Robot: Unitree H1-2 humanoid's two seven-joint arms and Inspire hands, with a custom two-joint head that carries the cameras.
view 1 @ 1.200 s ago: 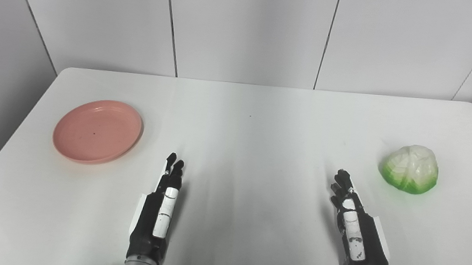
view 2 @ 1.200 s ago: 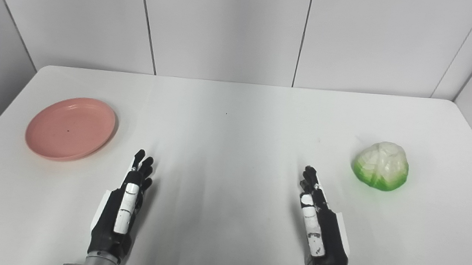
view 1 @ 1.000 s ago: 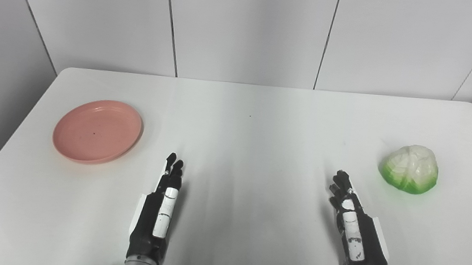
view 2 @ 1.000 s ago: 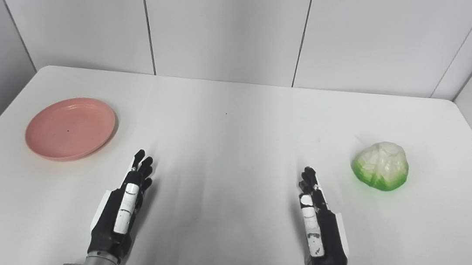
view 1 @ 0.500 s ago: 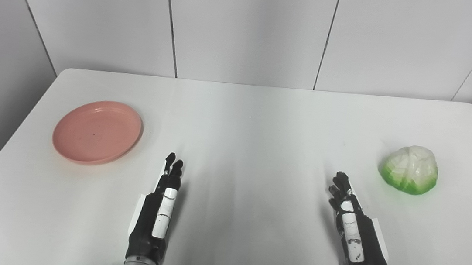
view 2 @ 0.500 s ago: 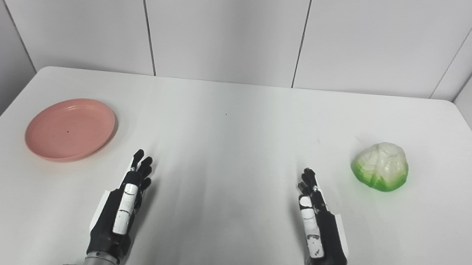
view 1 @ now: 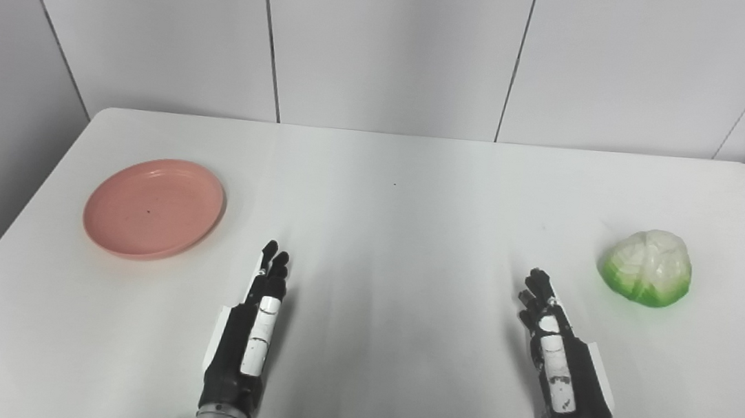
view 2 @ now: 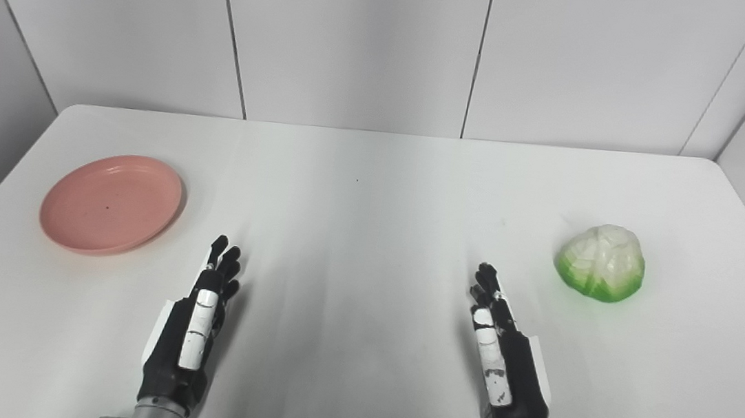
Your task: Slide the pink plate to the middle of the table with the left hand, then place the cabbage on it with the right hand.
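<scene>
Change since earlier: nothing of note has moved; the plate, the cabbage and both hands lie where they lay a second ago, apart from a very slight shift of the whole view.
Pink plate (view 1: 154,207): flat on the left part of the bench (view 1: 402,191), near its left edge, empty, well apart from the middle.
Cabbage (view 1: 647,266): on the right part of the bench, rounded side up, white on top and green at the base, touching nothing else.
Left robot hand (view 1: 249,334): empty, fingers stretched forward and close together, held edge-up at the near side, near the plate but not touching it.
Right robot hand (view 1: 560,364): empty as well, fingers extended, near the cabbage and short of it.
Stage: neither step looks begun.
Risk, plate: a press on the near rim could tip the shallow plate up instead of sliding it; a push from the wrong side would drive it toward the left edge and off the bench.
Risk, stopping point: a smooth bench probably lets the plate overshoot the middle or turn as it goes.
Risk, cabbage: the rounded shape may roll away toward the right edge if the fingers nudge it before closing, or slip from a shallow hold.
Risk, order: reaching for the cabbage before the plate is placed leaves nowhere to set it.
</scene>
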